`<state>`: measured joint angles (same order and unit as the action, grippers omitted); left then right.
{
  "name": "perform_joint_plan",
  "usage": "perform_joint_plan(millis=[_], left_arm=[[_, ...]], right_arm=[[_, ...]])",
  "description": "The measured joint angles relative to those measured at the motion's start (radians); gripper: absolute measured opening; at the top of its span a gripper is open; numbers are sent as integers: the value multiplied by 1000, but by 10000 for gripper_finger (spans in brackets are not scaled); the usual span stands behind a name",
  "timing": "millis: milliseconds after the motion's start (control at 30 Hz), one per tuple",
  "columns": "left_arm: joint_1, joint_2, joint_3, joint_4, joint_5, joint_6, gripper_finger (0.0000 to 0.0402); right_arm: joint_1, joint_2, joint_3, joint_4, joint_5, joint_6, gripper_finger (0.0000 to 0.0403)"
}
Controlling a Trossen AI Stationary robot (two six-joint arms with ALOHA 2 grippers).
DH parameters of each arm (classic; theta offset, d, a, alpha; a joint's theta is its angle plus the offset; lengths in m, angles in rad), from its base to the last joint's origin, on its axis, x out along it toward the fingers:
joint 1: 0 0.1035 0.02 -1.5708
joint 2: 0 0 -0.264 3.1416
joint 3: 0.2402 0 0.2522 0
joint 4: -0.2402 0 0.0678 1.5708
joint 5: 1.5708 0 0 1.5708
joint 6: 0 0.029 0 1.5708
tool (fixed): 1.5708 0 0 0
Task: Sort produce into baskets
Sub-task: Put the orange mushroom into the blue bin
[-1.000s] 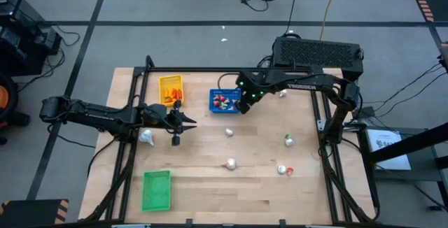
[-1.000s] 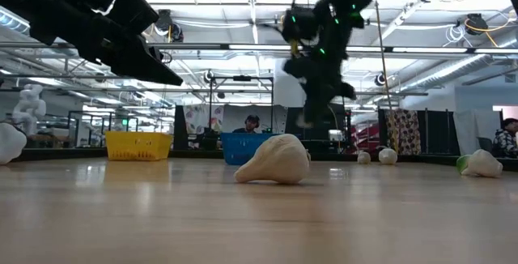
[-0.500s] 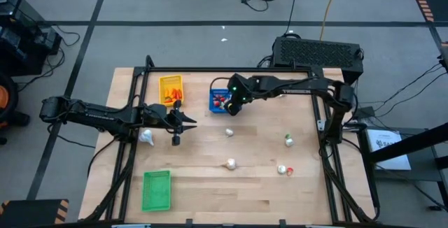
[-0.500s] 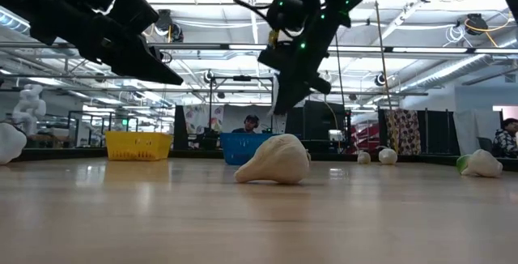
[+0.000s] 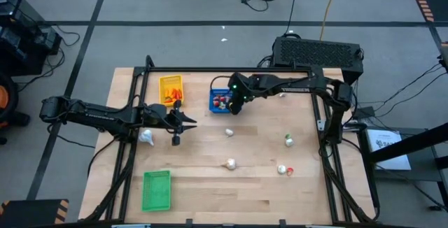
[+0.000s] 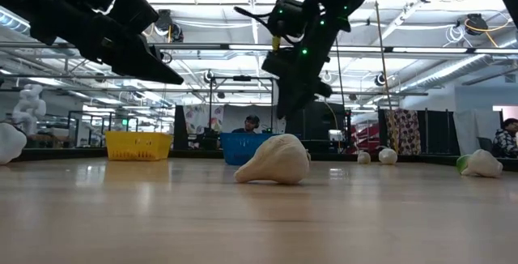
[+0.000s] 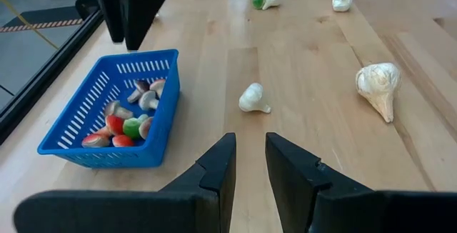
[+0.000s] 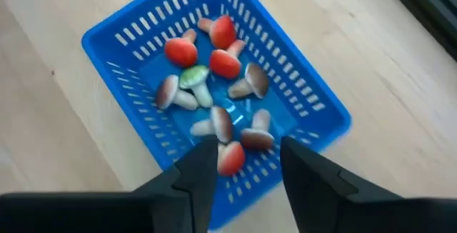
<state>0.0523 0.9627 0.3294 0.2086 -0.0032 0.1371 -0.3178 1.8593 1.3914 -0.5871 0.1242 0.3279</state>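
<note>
Left gripper (image 5: 176,122) hangs over the tabletop (image 5: 259,179), below the yellow basket (image 5: 171,88) in the high view. Fingers (image 7: 216,169) stand a narrow gap apart in the left wrist view, nothing between them, touching nothing. A whitish bulb (image 5: 145,137) lies on the wood beside that arm.

Yellow basket sits near the far edge and holds orange carrot pieces (image 5: 175,92). Green basket (image 5: 157,189) is at the near left corner, well apart from the other two; can't make out anything in it from above.

Blue basket (image 5: 221,100) is just right of the yellow one, holding a pile of mushroom-like pieces (image 8: 214,68): red caps, brown caps, one green.

Right gripper (image 5: 235,106) is above the blue basket's right side. Fingers (image 8: 200,167) are parted in the right wrist view, gripping nothing. A red-capped piece (image 8: 230,157) shows in the gap between them, down by the basket's near wall; can't tell whether it is resting or in the air.

Loose on the tabletop, rightwards: small white bulb (image 5: 229,132) just below the blue basket, larger bulb (image 5: 229,164) nearer the front, green-and-white piece (image 5: 288,141) farther right, red-and-white piece (image 5: 283,169) below that. One more small white piece (image 5: 283,94) lies near the right arm by the far edge.
</note>
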Motion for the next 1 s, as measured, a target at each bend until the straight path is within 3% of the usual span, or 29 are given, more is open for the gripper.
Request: perform_joint_plan(millis=[333,700,1000], left_arm=[[0,0,0,-12,0,-2,86],[0,0,0,-16,0,-27,86],[0,0,0,-47,0,-27,86]], right_arm=[[-161,-17,-2,-316,16,77,171],[-373,-18,-60,-314,7,75,210],[-392,-18,-88,-335,-14,58,235]])
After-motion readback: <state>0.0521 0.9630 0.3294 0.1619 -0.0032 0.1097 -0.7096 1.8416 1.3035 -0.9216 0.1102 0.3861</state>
